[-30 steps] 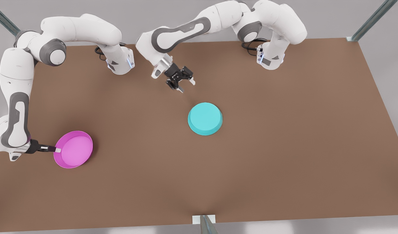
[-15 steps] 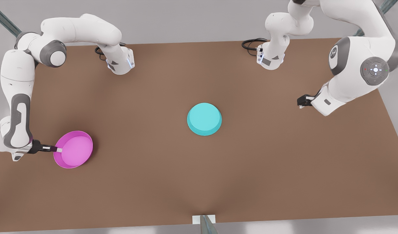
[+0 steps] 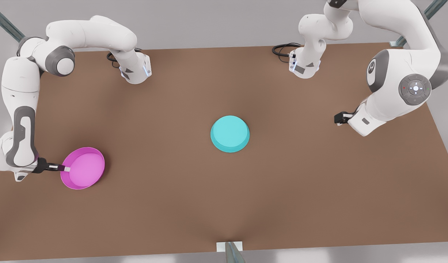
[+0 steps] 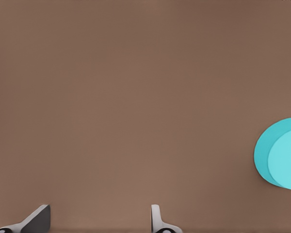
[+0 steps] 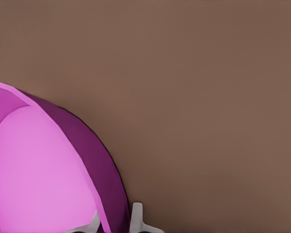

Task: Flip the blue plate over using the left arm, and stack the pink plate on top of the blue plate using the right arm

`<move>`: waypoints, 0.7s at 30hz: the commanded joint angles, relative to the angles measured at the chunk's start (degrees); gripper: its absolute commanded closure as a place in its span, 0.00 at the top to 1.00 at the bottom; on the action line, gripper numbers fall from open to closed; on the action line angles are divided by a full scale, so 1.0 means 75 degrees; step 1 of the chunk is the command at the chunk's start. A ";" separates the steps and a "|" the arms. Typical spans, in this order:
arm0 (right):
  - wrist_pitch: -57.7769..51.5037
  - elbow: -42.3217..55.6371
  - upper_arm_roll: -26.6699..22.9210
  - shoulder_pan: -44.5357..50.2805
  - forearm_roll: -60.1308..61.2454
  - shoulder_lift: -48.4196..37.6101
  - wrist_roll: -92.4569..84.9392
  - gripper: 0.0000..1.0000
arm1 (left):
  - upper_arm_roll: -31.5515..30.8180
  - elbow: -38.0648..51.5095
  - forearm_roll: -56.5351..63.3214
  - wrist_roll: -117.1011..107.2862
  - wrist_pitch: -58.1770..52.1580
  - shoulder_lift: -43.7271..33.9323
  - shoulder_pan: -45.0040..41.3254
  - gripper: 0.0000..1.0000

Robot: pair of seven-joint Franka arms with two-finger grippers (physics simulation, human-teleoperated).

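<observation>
- Brown worktop point(image 3: 282, 190) carries both plates, with wide bare room between and around them.
- Right arm point(image 3: 21, 109) reaches along the front view's left edge; left arm point(image 3: 395, 84) waits at the front view's right.
- Blue plate point(image 3: 230, 133) lies base-up mid-worktop, seemingly flipped already.
- Pink plate point(image 3: 83, 168) sits rim-up near the worktop's edge, well apart from blue.
- Right gripper point(image 5: 117, 224) pinches the pink rim, one finger inside, one outside.
- Left gripper point(image 4: 99, 221) is spread open, empty, over bare worktop.
- Risk: held by one rim point, the pink plate may tilt, slip, or land off-centre.
</observation>
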 commanded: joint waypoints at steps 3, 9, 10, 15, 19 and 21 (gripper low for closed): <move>-0.0012 0.0000 0.0012 0.0000 -0.0139 -0.0011 -0.0035 0.21 | 0.0000 0.0000 0.0005 -0.0005 0.0000 0.0012 0.0003 1.00; -0.0012 0.0012 0.0164 -0.0012 -0.0258 -0.0046 -0.0046 0.21 | -0.0012 0.0070 0.0016 -0.0005 -0.0012 0.0059 0.0003 1.00; -0.0012 0.0012 0.0164 -0.0012 -0.0258 -0.0035 -0.0129 0.21 | -0.0012 0.0070 0.0016 -0.0005 -0.0012 0.0059 0.0003 1.00; -0.0023 0.0035 0.0176 -0.0023 -0.0258 -0.0093 -0.0140 0.21 | -0.0023 0.0070 0.0016 -0.0005 -0.0012 0.0059 0.0003 1.00; -0.0105 0.0012 0.0176 0.0000 -0.0258 -0.0339 -0.0140 0.21 | -0.0023 0.0106 0.0005 -0.0005 -0.0035 0.0059 0.0003 1.00; -0.0105 0.0000 0.0258 0.0000 -0.0269 -0.0410 -0.0140 0.21 | -0.0023 0.0106 0.0005 -0.0005 -0.0035 0.0059 0.0003 1.00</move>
